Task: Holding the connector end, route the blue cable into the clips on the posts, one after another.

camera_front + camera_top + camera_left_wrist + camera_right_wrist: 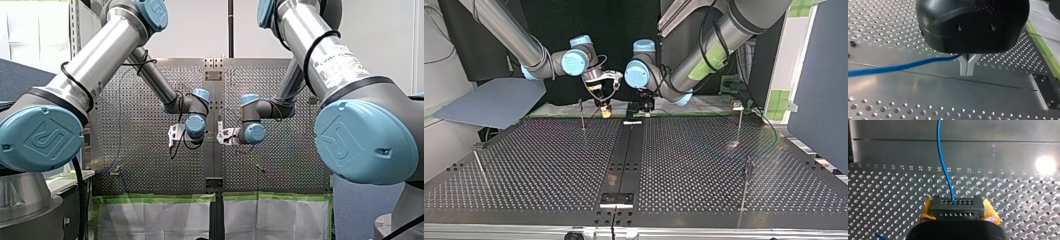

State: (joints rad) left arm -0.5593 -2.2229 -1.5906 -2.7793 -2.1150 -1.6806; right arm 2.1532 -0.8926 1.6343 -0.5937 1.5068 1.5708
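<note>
Though slim, blue cable (898, 67) tight in left end effector (967, 71), holed rectangular connector (957, 205) in right end effector (958, 211).

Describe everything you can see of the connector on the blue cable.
The connector is a dark grey rectangular block, plastic by its look, with two rows of small round holes on its face. It sits level between the yellow pads of my right gripper, above the perforated table. The blue cable enters its upper row.
</note>
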